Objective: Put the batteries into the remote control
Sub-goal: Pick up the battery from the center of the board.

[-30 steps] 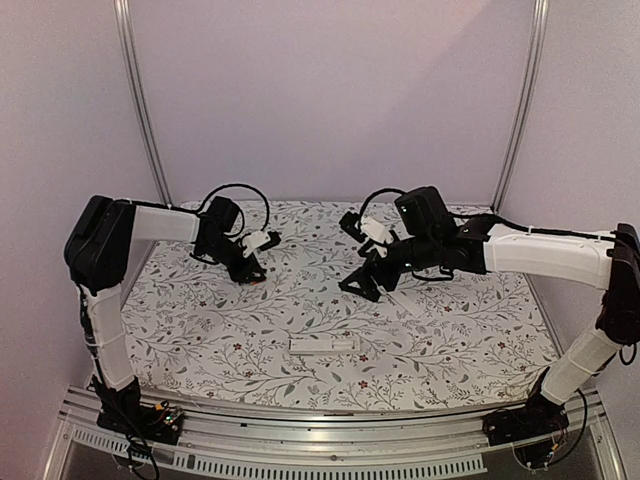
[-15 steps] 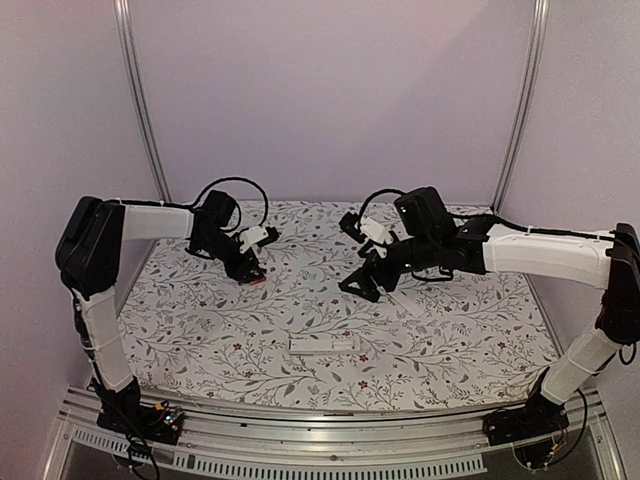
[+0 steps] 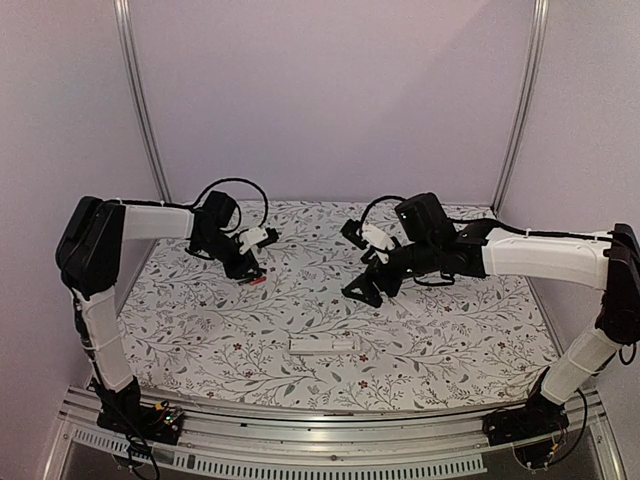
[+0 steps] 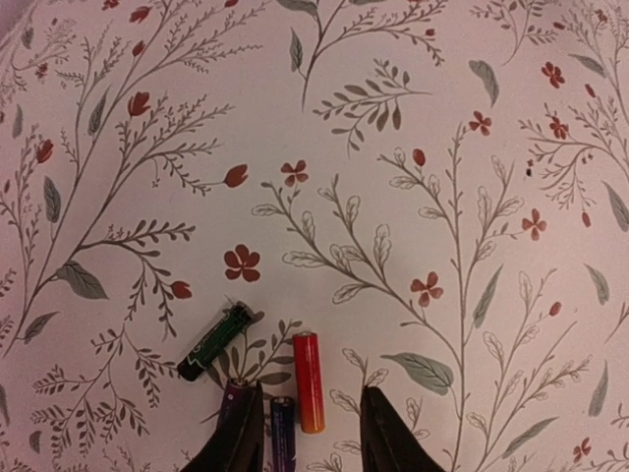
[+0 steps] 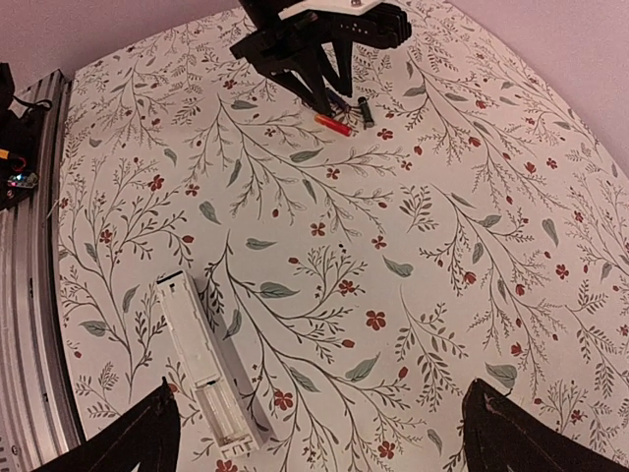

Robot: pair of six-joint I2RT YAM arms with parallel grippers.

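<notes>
Several batteries lie on the floral cloth at the back left: a red one (image 4: 308, 382), a green-black one (image 4: 216, 341), a dark blue one (image 4: 282, 433) and a purple one (image 4: 232, 397) half hidden by a finger. My left gripper (image 4: 311, 413) is low over them, jaws apart around the red and blue batteries, gripping neither. The red battery (image 3: 258, 281) shows beside that gripper (image 3: 250, 272). The white remote control (image 5: 206, 364) lies face down with its battery bay open. My right gripper (image 5: 319, 438) hangs wide open above the cloth beside the remote (image 3: 322, 344).
The metal rail (image 3: 330, 425) runs along the table's front edge, and the cloth (image 3: 450, 340) covers the table. A thin white piece (image 3: 412, 306) lies under my right arm. Purple walls close in the back and sides.
My left gripper has shifted slightly over the batteries, its jaws widening then narrowing. My right gripper has drifted a little right and down. The remote has not moved.
</notes>
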